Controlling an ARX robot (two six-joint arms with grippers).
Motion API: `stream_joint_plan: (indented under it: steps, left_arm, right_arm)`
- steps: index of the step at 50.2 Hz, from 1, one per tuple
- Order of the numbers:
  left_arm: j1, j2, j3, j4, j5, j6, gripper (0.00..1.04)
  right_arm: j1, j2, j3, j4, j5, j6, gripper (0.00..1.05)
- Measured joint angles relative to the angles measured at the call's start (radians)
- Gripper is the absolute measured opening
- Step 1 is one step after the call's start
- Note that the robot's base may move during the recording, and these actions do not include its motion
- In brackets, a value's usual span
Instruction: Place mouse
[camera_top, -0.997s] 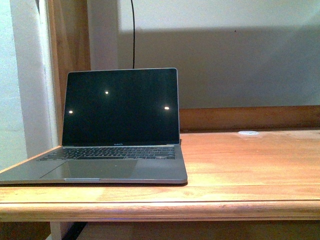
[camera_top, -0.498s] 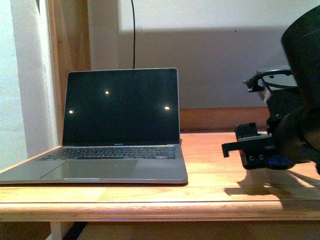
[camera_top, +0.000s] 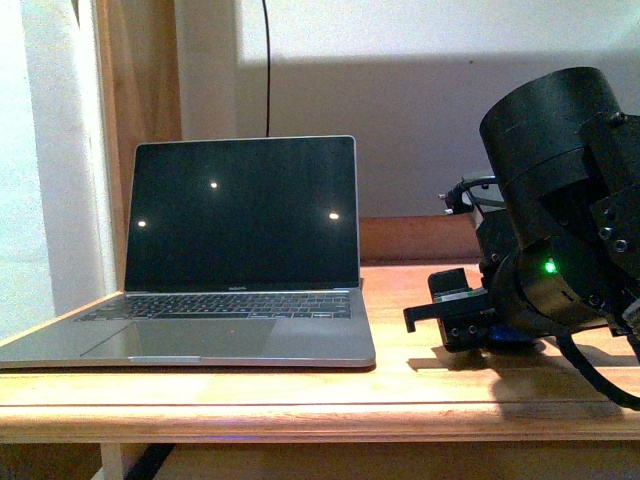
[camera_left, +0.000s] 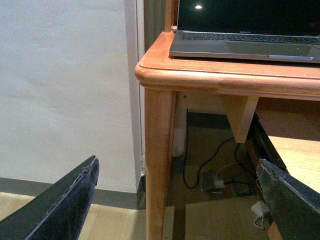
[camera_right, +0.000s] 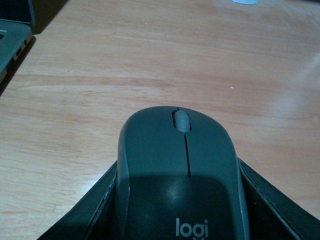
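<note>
The right gripper (camera_top: 447, 318) clamps the dark grey, domed plastic mouse (camera_right: 180, 165) between its fingers, low at the warm brown wooden surface (camera_top: 300, 385), right of the open silver laptop (camera_top: 240, 220). Best settle it flat on bare wood before letting go. Pale wall behind; the left gripper (camera_left: 180, 200) gapes empty.

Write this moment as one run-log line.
right gripper: shut on mouse, low over desk, right of laptop | left gripper: open, empty, below desk level | mouse: not yet released
</note>
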Motion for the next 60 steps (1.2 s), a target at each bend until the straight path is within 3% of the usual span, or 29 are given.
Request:
stream_joint_plan:
  steps: [5, 18, 31, 44, 54, 60]
  left_arm:
    - [0.0, 0.0, 0.0, 0.0, 0.0, 0.0, 0.97]
    - [0.0, 0.0, 0.0, 0.0, 0.0, 0.0, 0.97]
    - [0.0, 0.0, 0.0, 0.0, 0.0, 0.0, 0.97]
    - [0.0, 0.0, 0.0, 0.0, 0.0, 0.0, 0.97]
    - [0.0, 0.0, 0.0, 0.0, 0.0, 0.0, 0.97]
    - [0.0, 0.0, 0.0, 0.0, 0.0, 0.0, 0.97]
  right_arm:
    - [0.0, 0.002, 0.003, -0.006, -0.011, -0.002, 0.58]
    - [-0.003, 0.006, 0.002, 0.003, -0.068, 0.006, 0.98]
    - [-0.048, -0.082, -0.067, 0.052, -0.214, 0.028, 0.97]
    - [-0.249, -0.345, -0.27, 0.128, -0.584, 0.042, 0.97]
    - [-0.553, -0.539, -0.487, 0.134, -1.052, 0.017, 0.97]
    - [-0.692, -0.576, -0.541, 0.109, -1.255, -0.018, 0.97]
